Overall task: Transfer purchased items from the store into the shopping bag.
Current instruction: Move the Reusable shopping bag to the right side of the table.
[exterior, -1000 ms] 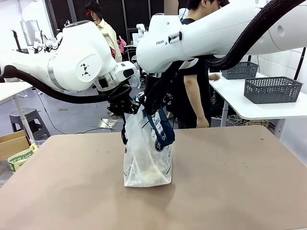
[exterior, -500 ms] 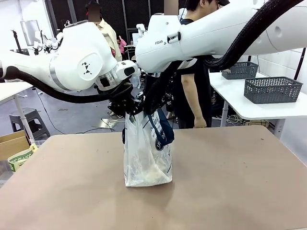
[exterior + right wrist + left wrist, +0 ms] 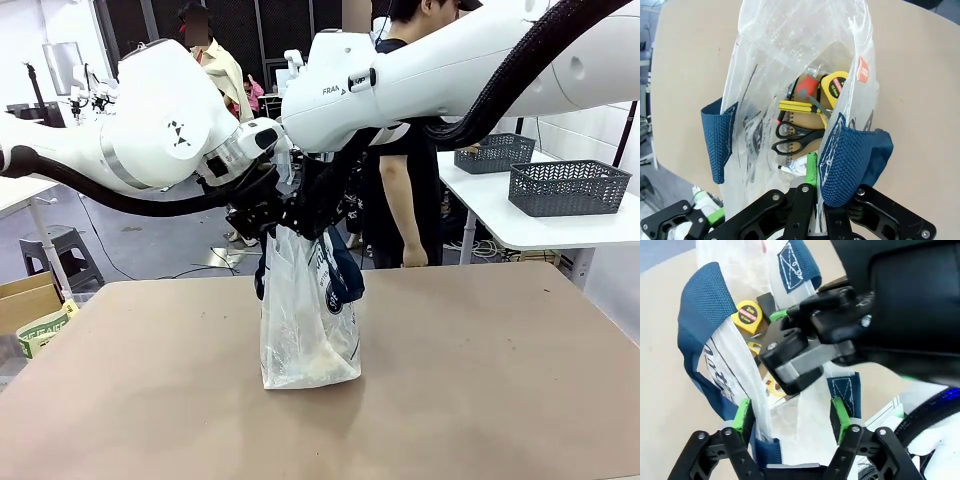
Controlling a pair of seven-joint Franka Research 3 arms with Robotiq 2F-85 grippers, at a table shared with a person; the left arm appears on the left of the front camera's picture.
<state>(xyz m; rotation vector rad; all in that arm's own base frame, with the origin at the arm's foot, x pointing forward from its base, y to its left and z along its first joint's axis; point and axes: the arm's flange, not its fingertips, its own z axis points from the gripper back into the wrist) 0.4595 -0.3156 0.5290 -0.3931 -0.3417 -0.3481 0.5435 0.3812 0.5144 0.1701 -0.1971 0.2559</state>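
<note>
- Front view: the tall translucent white plastic shopping bag (image 3: 308, 320) with navy strap handles stands upright at the middle of the flat brown table (image 3: 500, 380), its mouth gathered between the 2 arms.
- The black left hand (image 3: 260, 215) sits at 11 o'clock of the bag mouth and the black right hand (image 3: 318, 208) at 1 o'clock, the 2 very close together.
- Left wrist view: the left hand (image 3: 791, 412) is wide, its green pads (image 3: 743, 412) apart. Bag film and a navy strap lie loose between them, and it grips nothing.
- Right wrist view: the right hand (image 3: 812, 174) is pinched narrow on the bag rim beside a navy strap, so it alone holds the mouth up.
- Inside the bag, at 12 o'clock from that hand, lie a round yellow tape measure (image 3: 835, 82), black-handled scissors (image 3: 797, 137), a small red pack (image 3: 805, 87) and a brown spiral-bound notebook (image 3: 812, 120).
- Risk, as I judge it: with 1 side free, the thin film may sag across the opening, and the next item could catch on it and drop onto the table.
- Risk: the hands are so close that a small sideways move could knock them together, or snag the loose strap and tip the bag.
</note>
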